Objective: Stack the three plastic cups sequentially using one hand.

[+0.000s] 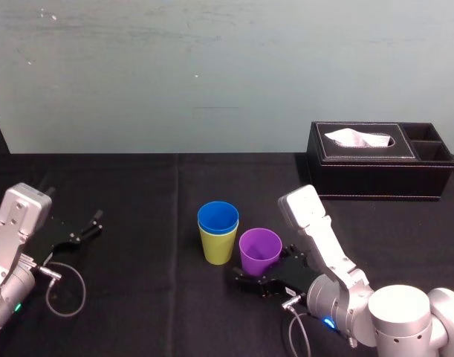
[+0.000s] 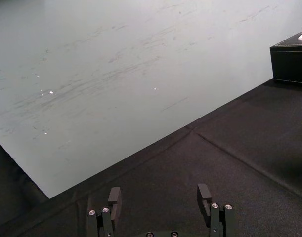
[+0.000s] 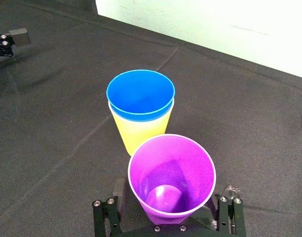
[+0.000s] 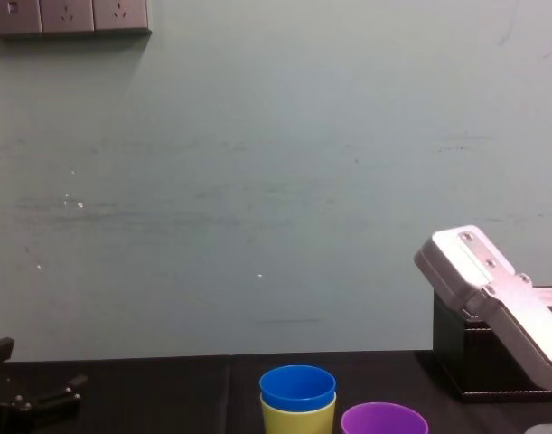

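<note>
**Purple cup straddled, final stacking step in hand**

Nearest, the right claw [image 3: 171, 188] is spread wide around the base of the purple cup [image 1: 260, 251]. The cup is flanked, not pinched, and stands empty on the counter [image 1: 137, 297]. Just beside it at 10 o'clock, the blue cup [image 1: 218, 217] is nested in the yellow-green cup [image 1: 218, 249]. The last step is judged pending: the claw is to be closed and the cup raised over the blue rim and lowered straight. At 9 o'clock the left claw [image 2: 158, 195] is parked open. Farthest, at 2 o'clock, a white tissue is held in the tissue box [image 1: 379, 178].
</note>
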